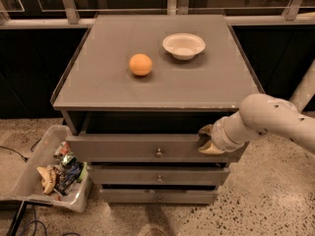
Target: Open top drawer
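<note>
**Gripper.** The gripper (pixel 208 139) sits at the right end of the top drawer (pixel 123 148), level with the upper edge of the drawer front and in contact with it. Whether the gripper is clamped on that edge or merely resting against it cannot be told.

**Arm.** The white arm (pixel 275 123) runs from the gripper to the right and slightly upward, leaving the view at the right border.

**Top drawer.** The top drawer extends leftward from the gripper across the full width of the cabinet (pixel 211 80). Its front stands slightly forward of the cabinet frame, and a dark gap shows between its upper edge and the cabinet top. Its round metal knob (pixel 158 153) is left of the gripper and a little lower.

**Lower drawers.** The middle drawer (pixel 123 175) and the bottom drawer (pixel 123 195) lie below and left of the gripper, both narrower than the top drawer.

**Cabinet top.** Above and left of the gripper, an orange ball (pixel 141 64) and a white bowl (pixel 183 45) stand well apart from it. The bowl is the nearer of the two.

**Floor.** Far left of the gripper and lower, a clear plastic bin (pixel 30 167) containing wrappers stands beside the cabinet.
</note>
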